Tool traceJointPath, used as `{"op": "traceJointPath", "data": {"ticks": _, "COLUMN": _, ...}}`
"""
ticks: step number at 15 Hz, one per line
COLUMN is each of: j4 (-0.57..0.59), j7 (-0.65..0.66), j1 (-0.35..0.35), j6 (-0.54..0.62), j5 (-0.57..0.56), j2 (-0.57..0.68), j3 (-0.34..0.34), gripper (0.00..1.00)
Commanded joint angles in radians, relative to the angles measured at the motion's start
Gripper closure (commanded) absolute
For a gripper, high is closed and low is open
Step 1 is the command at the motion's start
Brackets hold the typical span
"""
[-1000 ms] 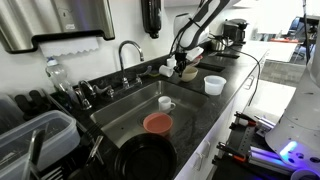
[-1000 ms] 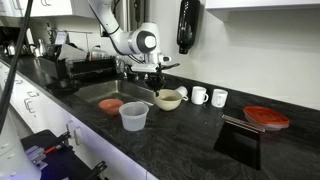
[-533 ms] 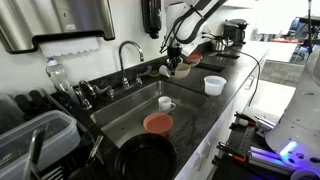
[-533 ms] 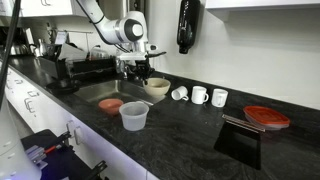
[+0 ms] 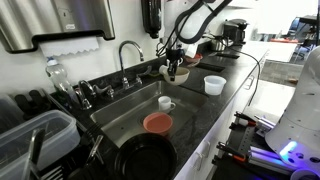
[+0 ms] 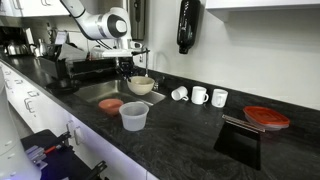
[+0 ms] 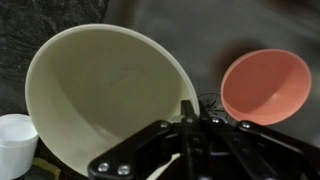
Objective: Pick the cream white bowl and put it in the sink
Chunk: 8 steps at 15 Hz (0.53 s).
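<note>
**Cream bowl held in the air over the sink's end**

Shows the black two-finger gripper [image 6: 137,72] closed tight on the rim of the shallow, plain cream white bowl [image 6: 141,86], holding it clear of the black stone countertop [image 6: 190,135]. Places the bowl in the air above the end of the large rectangular stainless steel sink [image 6: 95,92] nearest the row of white ceramic mugs [image 6: 200,95], touching nothing but the gripper. Confirms the same from the opposite side in an exterior view: gripper [image 5: 176,66] and bowl [image 5: 180,74] hanging over the sink's [image 5: 125,112] far end, beside the chrome gooseneck faucet [image 5: 128,50] on the back edge.

From the wrist view, pinches the bowl's [image 7: 110,85] wall between the two fingers [image 7: 187,130], with the bowl tilted and its hollow facing the camera. Reveals, down on the sink floor, the round salmon-red dish [image 7: 264,84] to one side of the bowl and, on the countertop, the small bright white cup [image 7: 15,135] to the other, both apart from it. Leaves a translucent plastic tub [image 6: 133,116] standing near the countertop's front edge.
</note>
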Motion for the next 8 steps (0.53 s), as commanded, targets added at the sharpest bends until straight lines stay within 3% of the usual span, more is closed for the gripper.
{"op": "traceJointPath", "data": {"ticks": 1, "j4": -0.018, "j7": -0.075, "j1": 0.018, "j6": -0.006, "j5": 0.055, "j2": -0.025, "j3": 0.023, "gripper": 0.99}}
{"op": "traceJointPath", "data": {"ticks": 8, "j4": 0.026, "j7": -0.076, "j1": 0.094, "j6": -0.007, "j5": 0.142, "j2": 0.018, "j3": 0.099, "gripper": 0.99}}
